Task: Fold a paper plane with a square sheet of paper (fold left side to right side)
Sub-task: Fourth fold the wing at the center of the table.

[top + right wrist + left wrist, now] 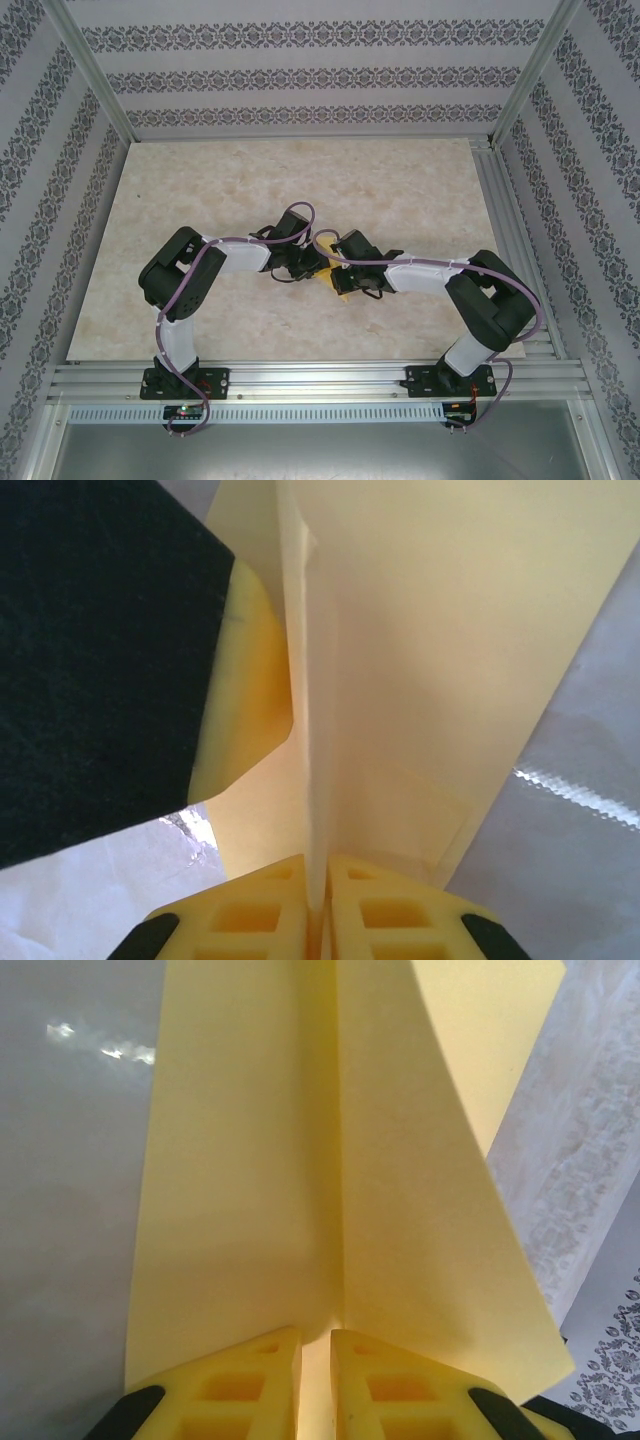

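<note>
Two pinches closed on paper (pixel 240 1160) at crease (pixel 336 1210): left fingers (pixel 245 1385), right fingers (pixel 245 915); paper likely light, floppy, firmest along crease.

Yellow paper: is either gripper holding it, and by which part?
Both. The left gripper pinches the paper at its centre crease; the right gripper is shut on a folded ridge of it.

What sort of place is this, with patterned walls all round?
Likely a robotics test booth: a marble-look tabletop boxed in by aluminium framing and wallpapered panels, with a left arm and a right arm bolted at its near edge, handling yellow paper.
</note>
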